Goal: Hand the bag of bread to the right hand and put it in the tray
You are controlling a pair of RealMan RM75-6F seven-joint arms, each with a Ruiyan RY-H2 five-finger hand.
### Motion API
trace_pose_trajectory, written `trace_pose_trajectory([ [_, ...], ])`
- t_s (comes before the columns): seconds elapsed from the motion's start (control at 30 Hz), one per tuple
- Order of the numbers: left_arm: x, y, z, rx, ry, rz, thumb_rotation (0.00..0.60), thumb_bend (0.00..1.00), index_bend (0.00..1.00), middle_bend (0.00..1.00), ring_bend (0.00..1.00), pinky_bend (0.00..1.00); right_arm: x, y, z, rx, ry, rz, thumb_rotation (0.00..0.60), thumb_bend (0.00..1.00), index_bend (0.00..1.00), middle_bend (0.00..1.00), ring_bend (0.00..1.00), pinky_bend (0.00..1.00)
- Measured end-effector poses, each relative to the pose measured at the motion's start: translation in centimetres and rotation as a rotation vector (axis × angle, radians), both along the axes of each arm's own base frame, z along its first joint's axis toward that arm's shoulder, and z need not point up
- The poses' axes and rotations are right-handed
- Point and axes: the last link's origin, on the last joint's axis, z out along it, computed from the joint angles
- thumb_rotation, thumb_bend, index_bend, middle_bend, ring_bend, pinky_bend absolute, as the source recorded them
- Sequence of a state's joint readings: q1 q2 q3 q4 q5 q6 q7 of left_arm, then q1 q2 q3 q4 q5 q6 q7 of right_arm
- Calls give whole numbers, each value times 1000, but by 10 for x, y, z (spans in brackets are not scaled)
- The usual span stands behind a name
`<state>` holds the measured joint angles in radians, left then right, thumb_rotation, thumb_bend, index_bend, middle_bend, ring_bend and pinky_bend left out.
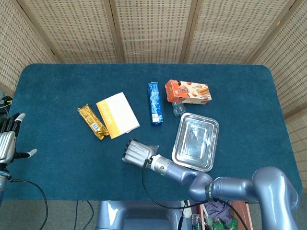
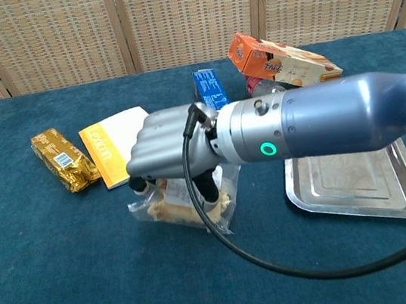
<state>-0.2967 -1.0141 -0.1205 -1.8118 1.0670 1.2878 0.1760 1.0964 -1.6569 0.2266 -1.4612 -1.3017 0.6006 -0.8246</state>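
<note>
The bag of bread [image 2: 183, 208] is a clear wrapper with a white label, near the table's front middle. My right hand [image 2: 166, 151] is over it with fingers curled down around it, gripping it. The bag sits tilted, its far side raised under the hand. In the head view the right hand [image 1: 136, 152] covers most of the bag [image 1: 152, 147]. The steel tray [image 1: 195, 139] lies empty just to the right of it, and also shows in the chest view [image 2: 355, 184]. My left hand [image 1: 8, 142] hangs at the table's far left edge, fingers apart, holding nothing.
A gold snack pack [image 1: 92, 121] and a yellow-and-white book [image 1: 117, 115] lie left of the bag. A blue packet [image 1: 155, 103], an orange box [image 1: 188, 91] and a small bottle [image 1: 177, 109] sit behind the tray.
</note>
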Motion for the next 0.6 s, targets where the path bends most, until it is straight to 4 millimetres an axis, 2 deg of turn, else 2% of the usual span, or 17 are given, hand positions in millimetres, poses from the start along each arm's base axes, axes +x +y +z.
trace_pose_trajectory([
  [0.13,0,0,-2,-8,3,3,600,0,0,0,0,0,0,-12,35,-76,-33,12,600,175,540,545,420,393],
  [0.23,1,0,-4,-17,7,-1,600,0,0,0,0,0,-10,-25,69,-154,-31,1,600,175,540,545,420,393],
  [0.33,3,0,-6,-25,12,-9,600,0,0,0,0,0,-35,-42,103,-241,1,-58,600,175,540,545,420,393],
  [0.4,4,-1,-8,-32,17,-16,600,0,0,0,0,0,-60,-50,120,-282,32,-134,600,175,540,545,420,393],
  [0.6,7,0,-13,-43,25,-24,600,0,0,0,0,0,-121,-55,130,-301,90,-354,600,175,540,545,420,393],
])
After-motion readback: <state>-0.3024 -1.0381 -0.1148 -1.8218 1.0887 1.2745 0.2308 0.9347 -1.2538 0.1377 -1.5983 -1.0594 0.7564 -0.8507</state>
